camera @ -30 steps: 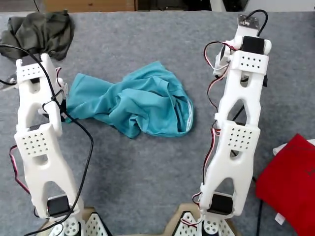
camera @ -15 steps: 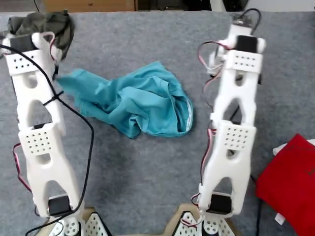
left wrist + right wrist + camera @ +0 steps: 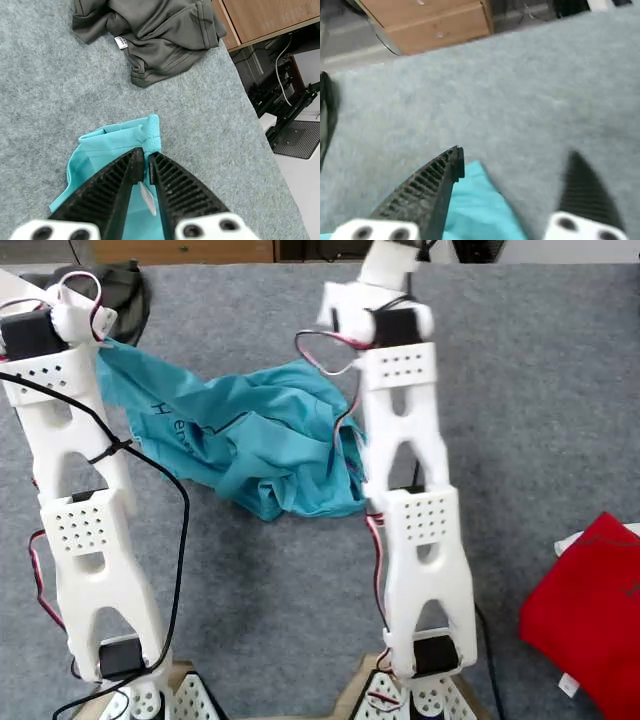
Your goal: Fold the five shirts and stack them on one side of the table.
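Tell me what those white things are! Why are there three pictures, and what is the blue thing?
The white things are two robot arms, the left arm and the right arm, sitting at a grey table. One picture comes from a camera looking down from above. The other two come from small cameras on each arm's wrist, so you see its claw up close. The left claw is pinched shut on an edge of the crumpled teal shirt. The right claw is open, above another edge of that shirt. A dark olive shirt lies bunched at the far left corner, and a red shirt lies at the right edge.
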You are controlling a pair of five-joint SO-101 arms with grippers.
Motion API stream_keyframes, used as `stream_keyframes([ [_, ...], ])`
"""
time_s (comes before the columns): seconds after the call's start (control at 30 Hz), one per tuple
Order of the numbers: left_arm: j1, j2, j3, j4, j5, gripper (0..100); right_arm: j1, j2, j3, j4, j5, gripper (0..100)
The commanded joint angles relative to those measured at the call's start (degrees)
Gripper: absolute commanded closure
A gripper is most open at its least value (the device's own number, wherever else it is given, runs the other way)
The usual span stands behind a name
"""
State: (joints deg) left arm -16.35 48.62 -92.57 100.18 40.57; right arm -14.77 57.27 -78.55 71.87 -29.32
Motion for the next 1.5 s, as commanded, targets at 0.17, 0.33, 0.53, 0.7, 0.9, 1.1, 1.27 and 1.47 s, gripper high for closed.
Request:
stream_keyframes([
  [0.17, 1.32, -3.47, -2.37, 0.62, -1.23, 98, -5.76, 6.99, 3.12, -6.51, -3.6, 69.4],
  [0.33, 1.23, -3.12, -2.29, 0.62, -1.32, 98, -5.32, 12.09, 3.12, -9.32, -4.48, 69.4],
  [0.53, 1.23, -3.12, -2.29, 0.62, -1.32, 98, -5.23, 16.22, 3.38, -8.44, -4.66, 69.5],
  [0.7, 1.23, -3.12, -2.29, 0.62, -1.32, 98, -5.05, 17.27, 3.12, -7.74, -4.66, 71.9],
  [0.9, 0.88, -3.12, -2.29, 0.62, -1.32, 98, -3.47, 17.27, 3.03, -7.65, -4.4, 94.6],
  [1.1, 0.62, -3.74, -2.55, 0.62, -2.11, 98, -1.19, 14.99, -3.38, 1.32, -4.4, 99.0],
  [1.27, 0.62, -3.74, -2.64, 0.62, -2.2, 98, -1.01, 11.82, -14.29, 9.67, -4.04, 99.0],
  [1.47, -0.26, -9.45, -2.9, 0.7, -2.29, 98, -1.36, 7.25, -16.66, 16.7, -2.11, 99.0],
])
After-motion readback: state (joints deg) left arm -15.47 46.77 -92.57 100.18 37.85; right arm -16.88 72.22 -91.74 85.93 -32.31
